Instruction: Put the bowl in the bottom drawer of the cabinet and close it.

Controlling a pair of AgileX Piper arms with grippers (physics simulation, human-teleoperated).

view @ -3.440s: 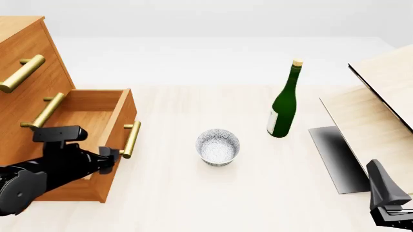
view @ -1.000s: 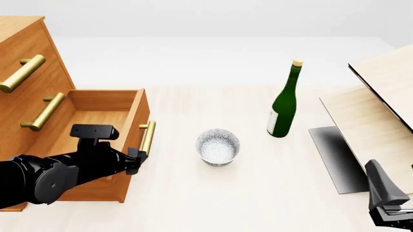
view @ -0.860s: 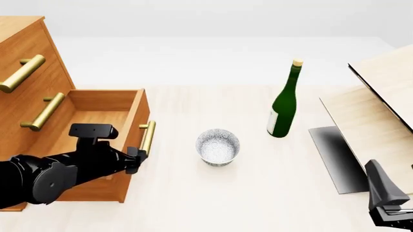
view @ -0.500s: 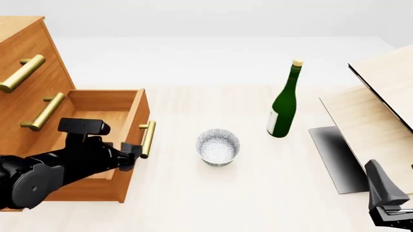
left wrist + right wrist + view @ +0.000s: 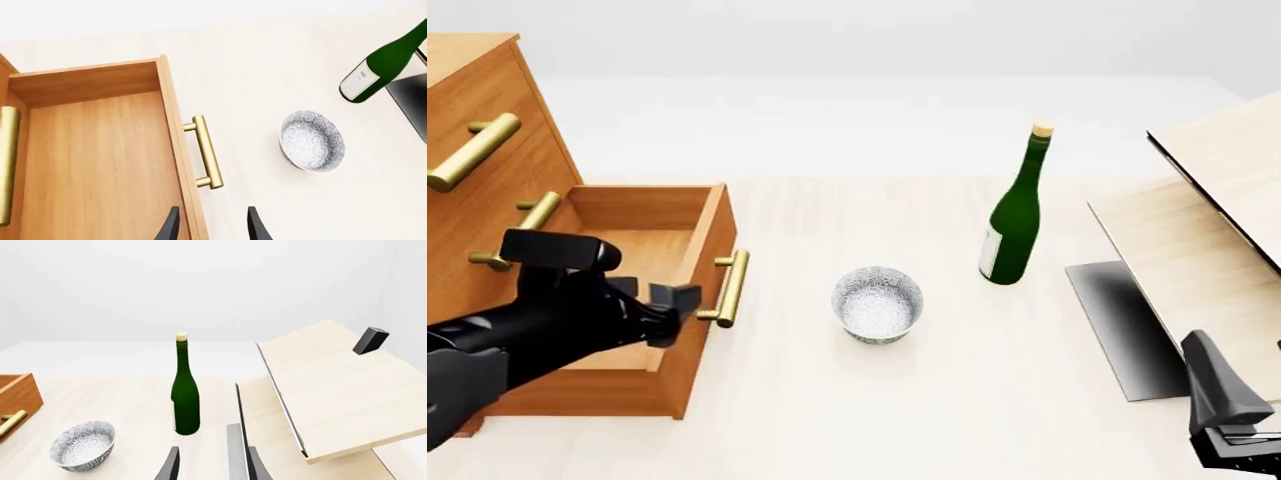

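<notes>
The speckled white-grey bowl (image 5: 878, 303) stands upright on the table, right of the cabinet (image 5: 481, 130). The bottom drawer (image 5: 627, 260) is pulled out and nothing lies in it; its brass handle (image 5: 731, 288) faces the bowl. My left gripper (image 5: 675, 308) hovers open over the drawer's front edge, a little left of the handle, holding nothing. In the left wrist view the handle (image 5: 203, 159), the drawer floor (image 5: 93, 160) and the bowl (image 5: 311, 141) lie ahead of the open left gripper (image 5: 212, 229). My right gripper (image 5: 1217, 385) waits open at the near right; in its wrist view the bowl lies off to the lower left.
A green bottle (image 5: 1014, 215) stands upright beyond and right of the bowl. Pale wood panels (image 5: 1208, 220) and a dark plate (image 5: 1121, 325) fill the right side. The two upper drawers are shut, their handles (image 5: 474, 150) sticking out.
The drawer was pulled farther out between the earliest frame and a second ago. My left gripper has since let go of the handle and drawn back left and up; the drawer has stayed put.
</notes>
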